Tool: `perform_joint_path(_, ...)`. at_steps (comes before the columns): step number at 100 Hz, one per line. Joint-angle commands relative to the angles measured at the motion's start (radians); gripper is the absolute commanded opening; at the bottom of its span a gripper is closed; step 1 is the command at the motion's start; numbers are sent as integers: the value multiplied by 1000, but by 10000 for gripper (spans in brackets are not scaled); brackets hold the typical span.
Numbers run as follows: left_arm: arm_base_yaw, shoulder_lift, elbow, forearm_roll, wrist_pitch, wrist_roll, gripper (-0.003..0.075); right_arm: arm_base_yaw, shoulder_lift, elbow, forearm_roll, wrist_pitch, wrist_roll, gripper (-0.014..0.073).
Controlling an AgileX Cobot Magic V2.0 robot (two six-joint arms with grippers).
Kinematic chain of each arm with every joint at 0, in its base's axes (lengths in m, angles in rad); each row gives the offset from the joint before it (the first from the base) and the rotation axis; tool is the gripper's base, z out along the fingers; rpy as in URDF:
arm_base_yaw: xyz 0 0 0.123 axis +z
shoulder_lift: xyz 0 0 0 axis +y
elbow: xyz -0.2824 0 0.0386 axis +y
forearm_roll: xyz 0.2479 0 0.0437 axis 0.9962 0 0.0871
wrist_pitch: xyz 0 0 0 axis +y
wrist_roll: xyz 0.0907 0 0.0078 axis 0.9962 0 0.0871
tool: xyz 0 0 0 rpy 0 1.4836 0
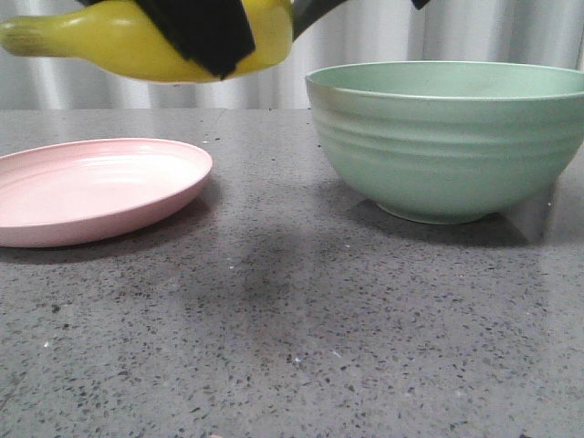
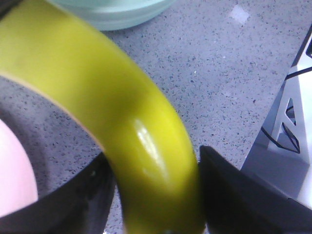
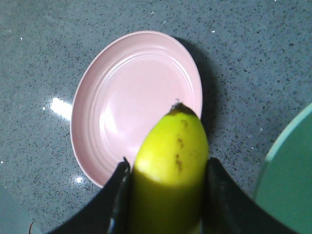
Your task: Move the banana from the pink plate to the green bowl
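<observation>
The yellow banana [image 1: 119,41] hangs in the air at the top left of the front view, above the gap between the empty pink plate [image 1: 91,187] and the green bowl [image 1: 447,137]. A black finger [image 1: 205,32] wraps its right part. In the left wrist view my left gripper [image 2: 156,214] is shut on the banana [image 2: 97,97], with the bowl beyond and the plate's edge [image 2: 12,175] beside it. In the right wrist view my right gripper [image 3: 168,195] is shut on the banana's dark-tipped end [image 3: 170,146], above the plate [image 3: 131,92], with the bowl's rim [image 3: 292,175] at the side.
The plate and bowl stand on a grey speckled tabletop [image 1: 292,319], the plate left and the bowl right. A pale corrugated wall [image 1: 383,32] runs behind. A white frame with black cables [image 2: 292,122] stands past the table's edge in the left wrist view.
</observation>
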Motion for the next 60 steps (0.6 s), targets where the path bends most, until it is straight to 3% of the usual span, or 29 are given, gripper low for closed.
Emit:
perform_joint_path(1, -6, -47, -71, -34, -67, 5, 370, 5, -31, -29, 15, -18, -29, -68)
perform_joint_path(22, -6, -47, -122, -18, -64, 5, 445, 5, -33, -38, 15, -18, -29, -68)
perform_joint_path(60, -6, -85, -134, -16, -82, 5, 445, -72, -34, -122, -23, -7, -29, -64)
